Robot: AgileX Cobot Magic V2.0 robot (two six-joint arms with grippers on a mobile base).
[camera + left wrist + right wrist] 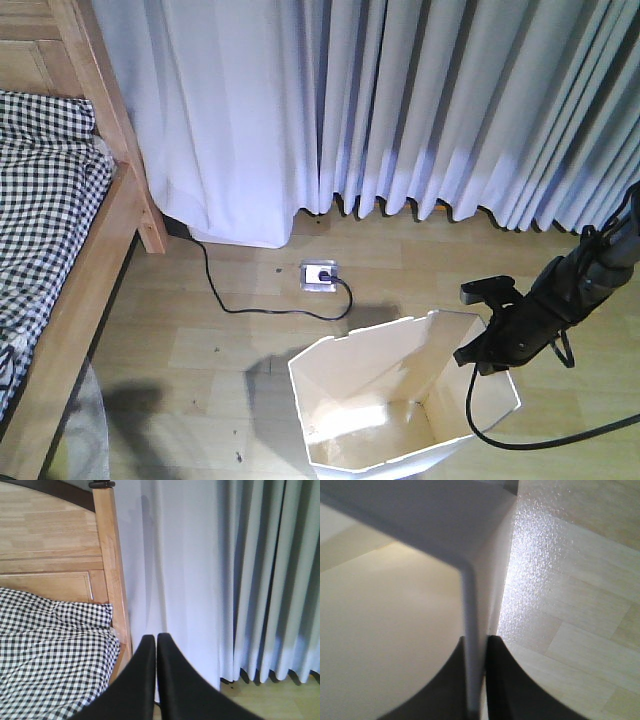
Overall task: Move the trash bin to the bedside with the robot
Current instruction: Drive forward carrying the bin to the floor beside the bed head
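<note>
Front view: trash bin (370,375) seen above floor (200,330), near centre, apart from bed (70,230) at left; right rim held by right claw (485,332). Left wrist view: left claw (156,642) pressed together, nothing held; bed and curtain (250,580) seen beyond. Right wrist view: right claw clamped on thin white wall of trash bin.

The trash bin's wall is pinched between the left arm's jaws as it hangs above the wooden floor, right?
No: the right arm pinches the trash bin wall in its jaws, shown in the right wrist view. It does hang above the wooden floor.
</note>
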